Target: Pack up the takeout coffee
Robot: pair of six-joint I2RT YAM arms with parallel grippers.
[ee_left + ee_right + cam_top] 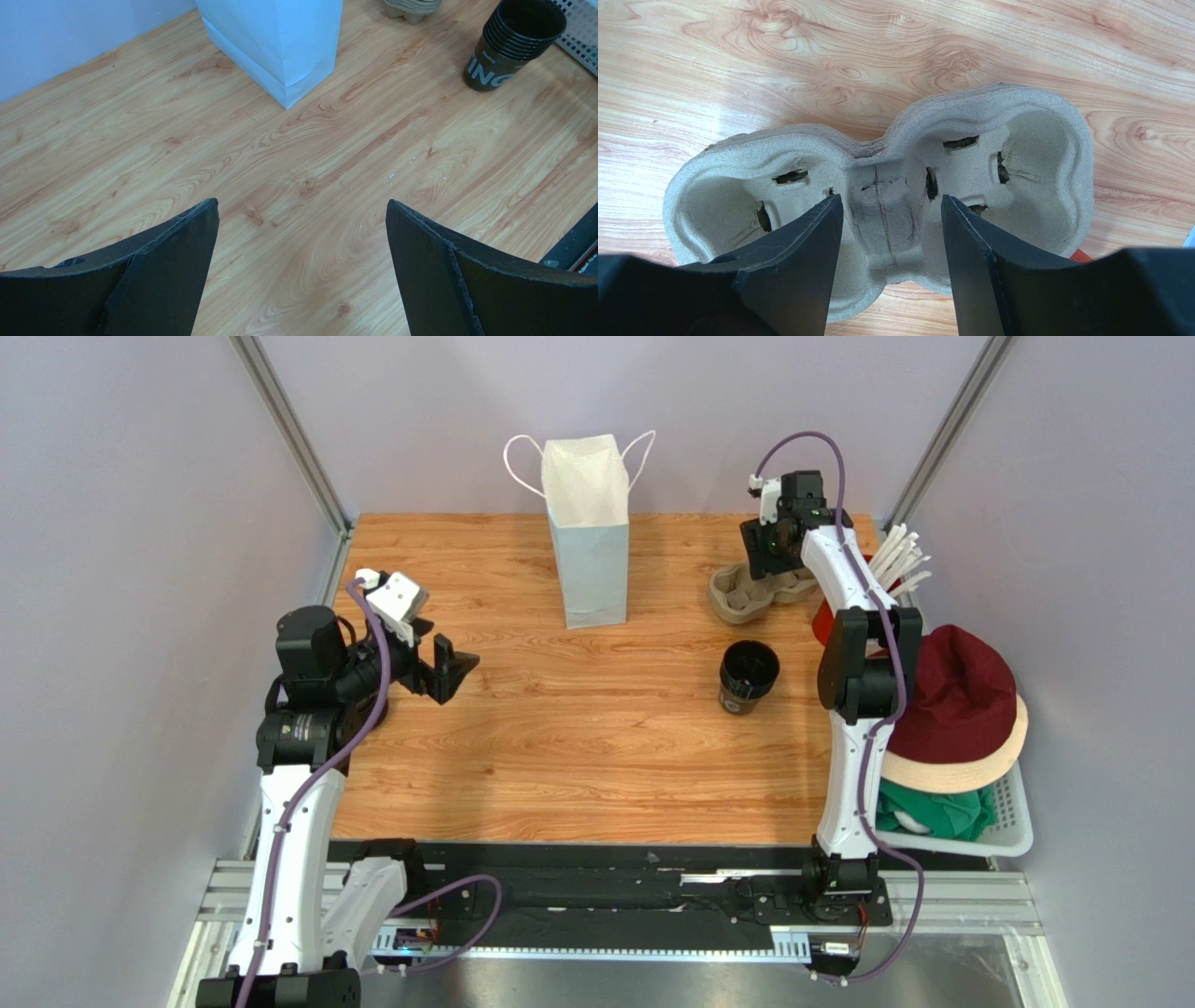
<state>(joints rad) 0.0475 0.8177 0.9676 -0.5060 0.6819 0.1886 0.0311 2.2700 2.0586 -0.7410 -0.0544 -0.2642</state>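
The takeout coffee is a stack of black paper cups [748, 676] standing upright on the wooden table [561, 742], right of centre; the left wrist view shows the stack [516, 42] at its top right. My right gripper [769, 546] is at the back right, down over the brown pulp cup carrier [744, 595]. In the right wrist view this gripper [892, 198] is open, one finger in each well of the carrier [1018, 140], with a thin gap to the centre post on both sides. My left gripper [452, 669] hovers wide open at the left, and in its own view that gripper [302, 203] is empty.
A light blue paper bag [589, 532] stands upright at the back centre, open at the top, and its base [281, 42] shows in the left wrist view. A red cup of white straws [898, 560] stands right of the carrier. A white basket [1003, 826] with a red hat [961, 700] and green cloth sits at the right edge.
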